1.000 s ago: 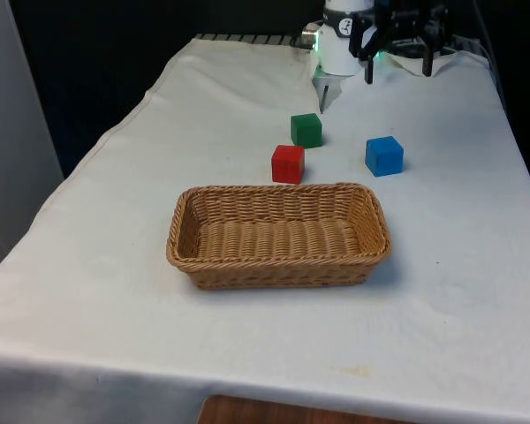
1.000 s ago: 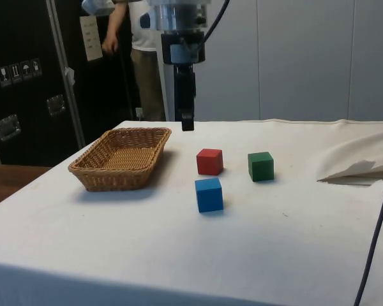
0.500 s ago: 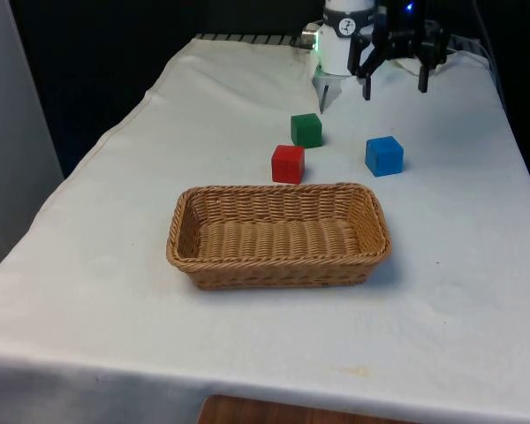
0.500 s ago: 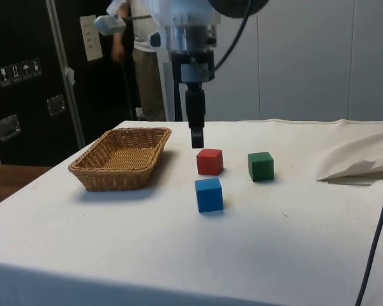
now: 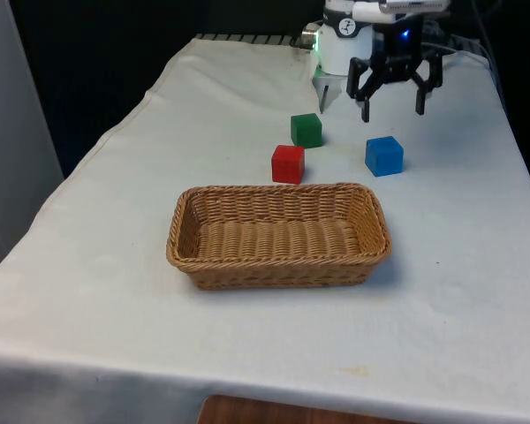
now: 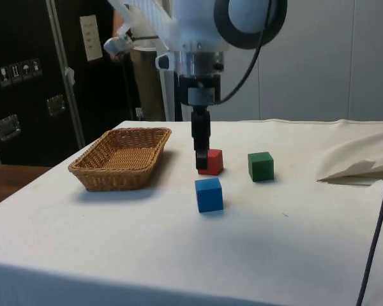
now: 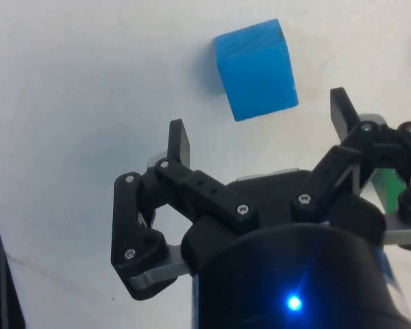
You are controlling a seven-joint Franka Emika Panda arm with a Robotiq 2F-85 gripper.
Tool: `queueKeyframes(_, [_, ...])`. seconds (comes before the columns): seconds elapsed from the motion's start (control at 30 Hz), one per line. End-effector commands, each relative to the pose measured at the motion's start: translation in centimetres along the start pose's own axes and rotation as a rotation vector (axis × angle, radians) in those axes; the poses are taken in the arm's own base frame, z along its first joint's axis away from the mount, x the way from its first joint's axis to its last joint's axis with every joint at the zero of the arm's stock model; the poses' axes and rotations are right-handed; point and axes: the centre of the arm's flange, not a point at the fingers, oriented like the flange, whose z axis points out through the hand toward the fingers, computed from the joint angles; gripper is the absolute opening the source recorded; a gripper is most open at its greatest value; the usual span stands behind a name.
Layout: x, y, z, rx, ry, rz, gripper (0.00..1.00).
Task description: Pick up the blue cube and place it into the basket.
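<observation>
Gripper [image 5: 392, 111] lower, wide open above blue cube [image 5: 384, 155]; red cube [image 6: 210, 162] partly hidden.

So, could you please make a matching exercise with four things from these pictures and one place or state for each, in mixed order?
Things:
1. blue cube
2. red cube
3. green cube
4. gripper

Places or states:
A. open, hanging above the cloth
B. on the cloth, nearest the basket
C. on the cloth, just below the open fingers
D. on the cloth, the cube farthest from the basket

Pairs: 1-C, 2-B, 3-D, 4-A
</observation>
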Motion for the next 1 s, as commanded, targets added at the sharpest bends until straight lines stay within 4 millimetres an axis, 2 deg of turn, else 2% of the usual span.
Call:
queueKeyframes(0.0, [0.0,0.0,0.3,0.001,0.010,-0.001,1.00])
queueKeyframes(0.27, [-0.2,0.0,2.2,0.004,0.016,-0.007,1.00])
queueKeyframes(0.3, [-0.1,0.0,1.9,0.005,0.006,-0.006,1.00])
queueKeyframes(0.53, [-0.4,-0.1,4.1,0.011,0.019,-0.014,1.00])
queueKeyframes(0.97, [-0.8,-0.1,6.3,0.021,0.002,-0.022,1.00])
